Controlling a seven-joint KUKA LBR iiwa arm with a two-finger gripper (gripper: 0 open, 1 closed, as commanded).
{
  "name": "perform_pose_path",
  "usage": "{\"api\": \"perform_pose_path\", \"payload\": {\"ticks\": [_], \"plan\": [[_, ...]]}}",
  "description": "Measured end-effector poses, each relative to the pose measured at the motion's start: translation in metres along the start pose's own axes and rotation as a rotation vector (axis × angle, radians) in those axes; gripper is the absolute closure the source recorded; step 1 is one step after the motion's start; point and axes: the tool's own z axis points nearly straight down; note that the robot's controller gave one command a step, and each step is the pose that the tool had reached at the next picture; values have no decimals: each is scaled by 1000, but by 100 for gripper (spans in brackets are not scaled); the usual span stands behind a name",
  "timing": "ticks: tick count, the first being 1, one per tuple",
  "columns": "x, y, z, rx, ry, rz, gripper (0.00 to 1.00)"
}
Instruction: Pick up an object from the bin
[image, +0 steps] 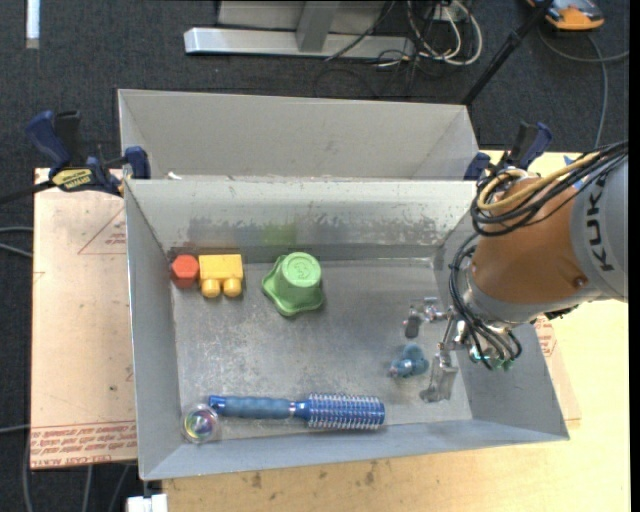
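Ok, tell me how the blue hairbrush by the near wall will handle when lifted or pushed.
The blue hairbrush looks rigid, so it should lift as one piece. Long, with a bristled head at one end, it may tilt if gripped by the handle. Pushed, it would probably pivot, nudging the clear ball at its handle tip.

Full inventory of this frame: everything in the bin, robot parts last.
bin: 1, grey, centre
block: 1, red, back-left corner
brick: 1, yellow, just right of the block
cup: 1, green, back middle
brush: 1, blue, along the near wall
ball: 1, clear and shiny, at the brush handle's end
small piece: 1, teal, right side, beside the fingers
gripper: 1, metal, open, right side of the bin
arm: 1, orange-brown cover, from the right
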Motion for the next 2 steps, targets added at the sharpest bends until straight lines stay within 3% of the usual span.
{"api": "perform_pose_path", "payload": {"ticks": [1, 2], "plan": [[-14, -15, 69, 0, -3, -120, 0], [-15, -15, 66, 1, -8, -123, 100]]}}
